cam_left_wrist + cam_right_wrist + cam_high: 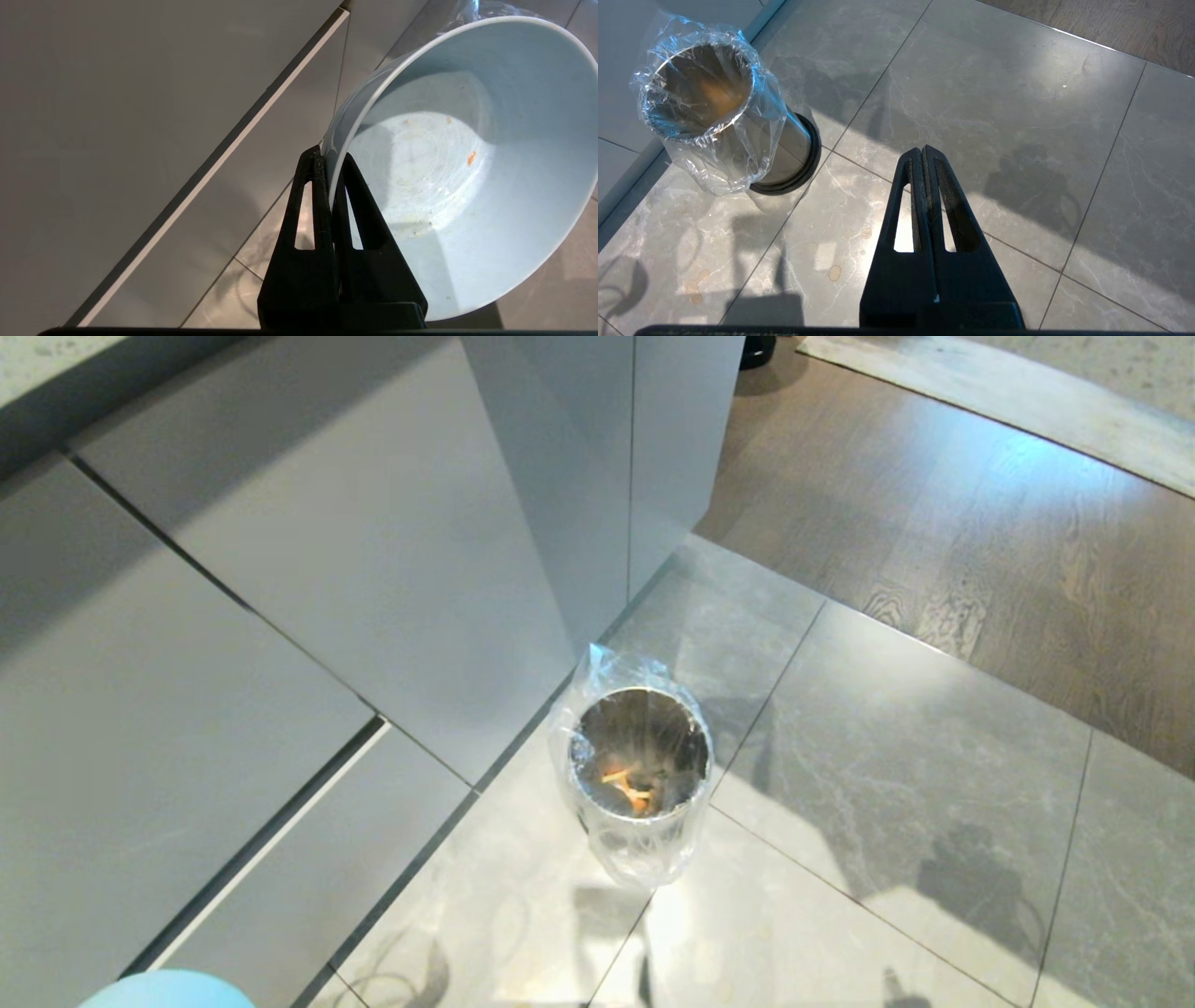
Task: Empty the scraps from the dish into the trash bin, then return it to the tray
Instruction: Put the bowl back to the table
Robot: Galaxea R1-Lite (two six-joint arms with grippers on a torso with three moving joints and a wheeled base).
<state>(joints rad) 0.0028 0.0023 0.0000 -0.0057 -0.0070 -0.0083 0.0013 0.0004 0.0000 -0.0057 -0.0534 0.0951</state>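
The left gripper (329, 163) is clamped on the rim of the bowl (467, 163), which shows only specks inside and sits at the near left. The right gripper (923, 156) hangs over the floor tiles (994, 116), jaws together. Farther off, the bin (639, 775) holds the scraps (627, 786) beside the cabinets (327, 569).

A: What covers the ground here?
B: Large grey marble-look floor tiles (896, 747) with thin dark joints, meeting brown wood-grain floorboards (980, 513) farther off.
A: And the furniture?
B: Flat matte-grey cabinet fronts (308, 551) with narrow dark gaps between panels.
A: The light?
B: Bright patches and soft shadows lie across the tiles.
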